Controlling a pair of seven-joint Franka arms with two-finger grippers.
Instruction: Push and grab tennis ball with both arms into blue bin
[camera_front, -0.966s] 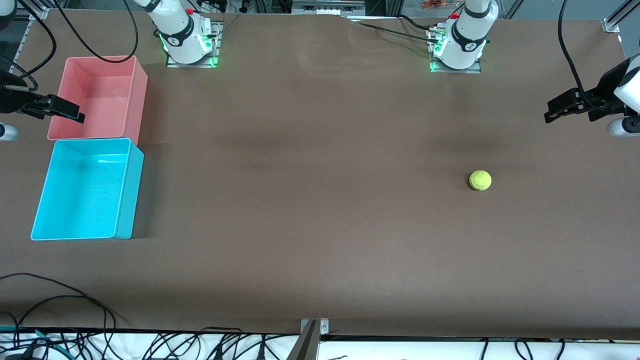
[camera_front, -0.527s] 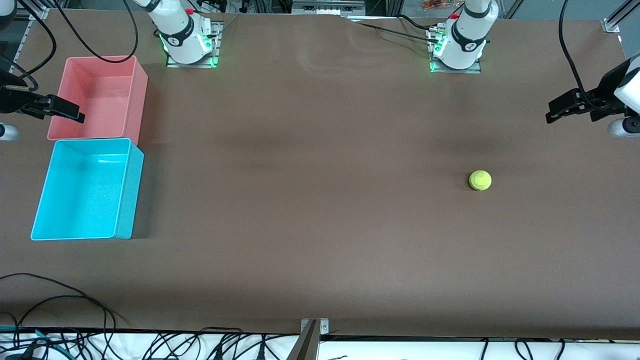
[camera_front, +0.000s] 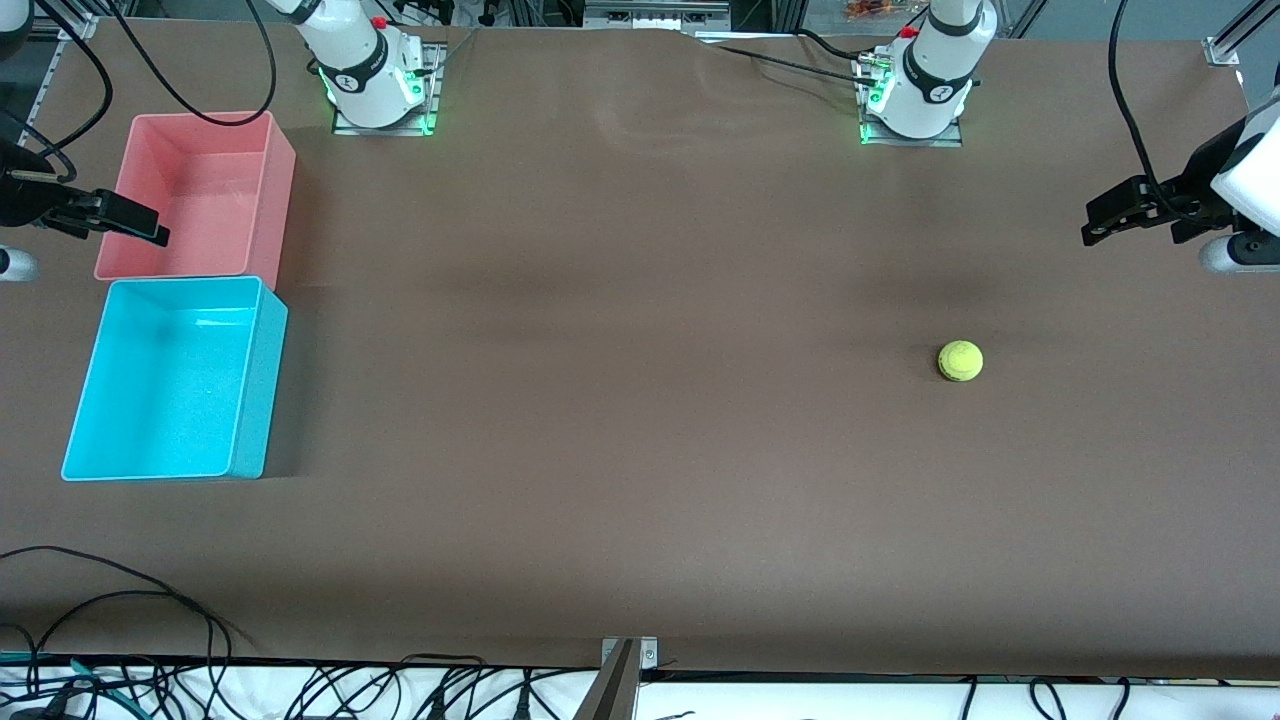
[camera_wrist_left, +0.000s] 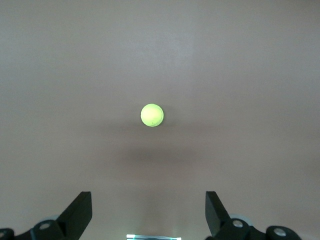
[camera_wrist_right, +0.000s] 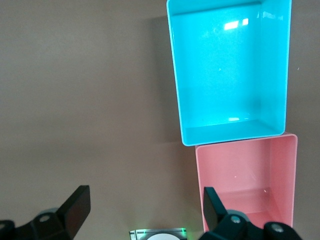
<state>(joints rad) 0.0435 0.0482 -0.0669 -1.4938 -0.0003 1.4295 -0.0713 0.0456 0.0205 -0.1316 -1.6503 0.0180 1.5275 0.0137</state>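
From the front, my left gripper hangs high near the table's edge, with the ball alone well off toward the middle; I'd drop low before pushing toward the blue bin. Left wrist: fingers apart, ball ahead; round, no axis. Right wrist: right gripper spread, waiting beside the pink bin.

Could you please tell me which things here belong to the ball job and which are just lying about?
Belong to the job:
tennis ball, on the table
blue bin, empty
left gripper, open
right gripper, open, over the pink bin's edge

Just lying about:
pink bin, empty
cables
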